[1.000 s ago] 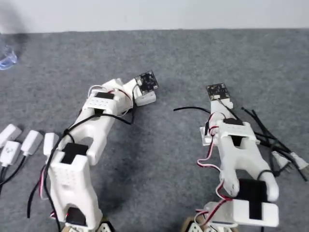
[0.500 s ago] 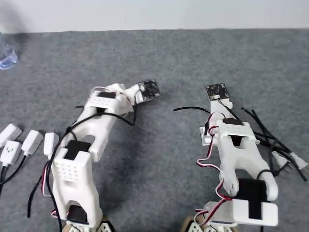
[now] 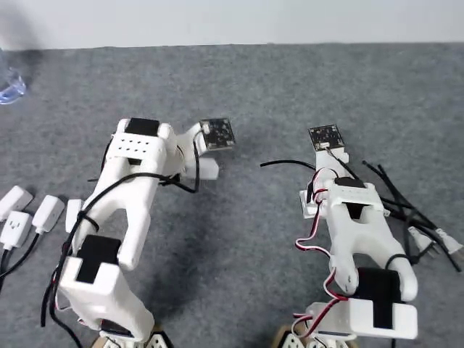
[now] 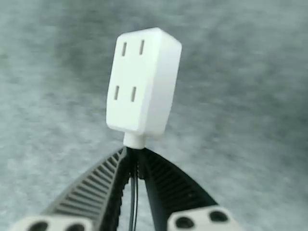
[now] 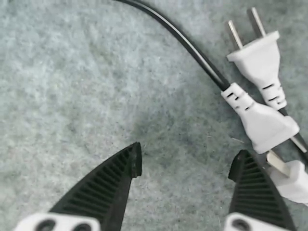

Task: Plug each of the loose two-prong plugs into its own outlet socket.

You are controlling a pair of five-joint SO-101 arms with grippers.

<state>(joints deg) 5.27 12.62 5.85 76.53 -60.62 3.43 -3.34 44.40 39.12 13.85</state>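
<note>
My left gripper [image 4: 134, 155] is shut on the short neck of a white outlet socket [image 4: 142, 82], whose face with two pairs of slots shows to the wrist camera. In the high view this socket [image 3: 206, 169] hangs under the left arm's wrist, above the grey carpet. My right gripper [image 5: 190, 161] stands open over bare carpet, with nothing between its fingers. Close beside it lie three white two-prong plugs [image 5: 256, 52] [image 5: 263, 122] on black cords. In the high view the loose plugs [image 3: 429, 241] lie right of the right arm [image 3: 351, 217].
Several more white outlet sockets [image 3: 45, 213] lie in a row at the left edge of the carpet. Black cords [image 3: 391, 192] trail from the plugs at the right. A clear object [image 3: 9, 85] sits at the far left back. Open carpet lies between the arms.
The left arm has lifted and drawn back to the left, carrying the white socket nearer and leftward. The right arm has kept still.
</note>
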